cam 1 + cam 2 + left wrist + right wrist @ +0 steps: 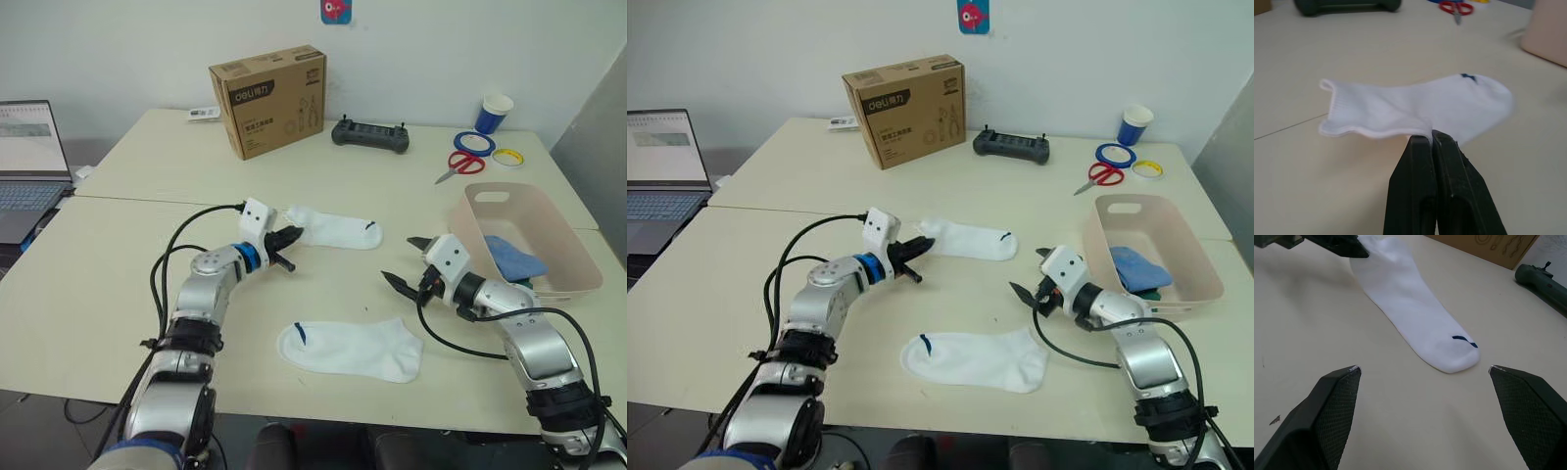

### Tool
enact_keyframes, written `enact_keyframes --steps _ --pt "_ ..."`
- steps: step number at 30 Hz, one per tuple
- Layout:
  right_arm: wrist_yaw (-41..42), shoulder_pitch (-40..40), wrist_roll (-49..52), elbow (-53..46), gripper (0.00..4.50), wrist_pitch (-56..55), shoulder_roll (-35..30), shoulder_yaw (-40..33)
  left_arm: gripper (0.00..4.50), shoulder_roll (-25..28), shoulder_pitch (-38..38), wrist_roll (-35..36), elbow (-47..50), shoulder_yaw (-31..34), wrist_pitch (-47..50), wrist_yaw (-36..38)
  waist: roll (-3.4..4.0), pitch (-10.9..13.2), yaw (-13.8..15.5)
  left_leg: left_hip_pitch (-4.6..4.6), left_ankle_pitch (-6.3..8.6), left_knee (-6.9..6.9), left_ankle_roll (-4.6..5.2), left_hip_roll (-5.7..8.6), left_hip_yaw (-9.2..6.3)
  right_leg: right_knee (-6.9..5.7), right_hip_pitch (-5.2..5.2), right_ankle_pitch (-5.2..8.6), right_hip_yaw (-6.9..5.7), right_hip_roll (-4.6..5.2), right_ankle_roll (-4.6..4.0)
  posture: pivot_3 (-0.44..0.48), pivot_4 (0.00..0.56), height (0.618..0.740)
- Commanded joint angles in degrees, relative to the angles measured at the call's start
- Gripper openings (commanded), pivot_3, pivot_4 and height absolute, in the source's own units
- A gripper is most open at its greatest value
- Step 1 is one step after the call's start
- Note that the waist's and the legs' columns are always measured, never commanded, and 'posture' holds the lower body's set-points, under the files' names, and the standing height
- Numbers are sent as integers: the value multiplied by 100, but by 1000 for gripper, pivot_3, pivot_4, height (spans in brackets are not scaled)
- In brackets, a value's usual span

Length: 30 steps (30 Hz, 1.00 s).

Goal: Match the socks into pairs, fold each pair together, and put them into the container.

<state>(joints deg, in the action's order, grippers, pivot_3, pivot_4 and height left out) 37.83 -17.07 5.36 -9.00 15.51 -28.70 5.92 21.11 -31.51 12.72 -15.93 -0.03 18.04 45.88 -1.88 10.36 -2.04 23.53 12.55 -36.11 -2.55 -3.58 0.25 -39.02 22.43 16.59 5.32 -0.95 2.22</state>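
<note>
Left wrist view: my left gripper point(1431, 139) pinched together on the far white sock point(1415, 110), low on its edge near the cuff. Thin, limp knit; will drape and drag, so pinch the hem. Second white sock point(349, 350) lies nearer. Right gripper point(406, 262) spread wide, empty, left of the container point(568, 240).
</note>
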Motion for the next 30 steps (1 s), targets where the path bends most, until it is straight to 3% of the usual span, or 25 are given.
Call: enact_keyframes --steps 1,4,8,13,18,23,27,30 --pt "82 -53 33 -185 4500 -86 -93 -71 23 370 446 490 1608 -111 847 375 0 0 1 -1 0 0 0 -1 0 -2 0 0 0 0 0 0 150 740" --pt "167 -23 46 -171 4500 -93 -141 -79 23 914 969 779 2757 -293 1354 800 1 0 -3 -3 0 0 0 -1 -6 -4 -1 1 -5 0 0 0 150 740" --pt "249 -47 88 -149 4500 -78 -151 -67 23 1461 1216 395 3462 -847 751 1224 2 1 19 -11 0 -1 0 2 -2 2 -10 8 -2 3 4 0 150 740" --pt "363 -129 76 -134 4500 -89 -167 -11 23 1513 1131 481 3513 -1084 914 1331 2 1 19 -13 0 -9 0 6 5 2 -13 11 8 6 11 0 150 740" --pt "465 -98 16 -162 4500 -143 -265 -1 23 716 668 1005 3305 -864 1773 656 1 1 35 -10 0 -13 1 5 -3 1 -14 11 -1 2 13 0 150 740" --pt "454 -39 41 -207 4500 -130 -289 -41 23 688 808 1372 3488 -894 2182 724 2 1 -38 -10 1 -11 2 3 -3 1 -10 9 9 -2 6 0 150 740" --pt "437 19 34 -215 4500 -146 -309 -45 952 661 893 1715 3681 -902 2465 739 2 1 -34 -11 1 -6 2 0 -12 -1 -10 11 -1 -5 1 0 150 740" --pt "494 76 57 -239 4500 -165 -371 -78 1919 1158 946 2110 3965 -825 2880 1146 2 1 -40 -11 1 -7 2 2 -7 0 -11 13 2 -2 5 0 150 740"
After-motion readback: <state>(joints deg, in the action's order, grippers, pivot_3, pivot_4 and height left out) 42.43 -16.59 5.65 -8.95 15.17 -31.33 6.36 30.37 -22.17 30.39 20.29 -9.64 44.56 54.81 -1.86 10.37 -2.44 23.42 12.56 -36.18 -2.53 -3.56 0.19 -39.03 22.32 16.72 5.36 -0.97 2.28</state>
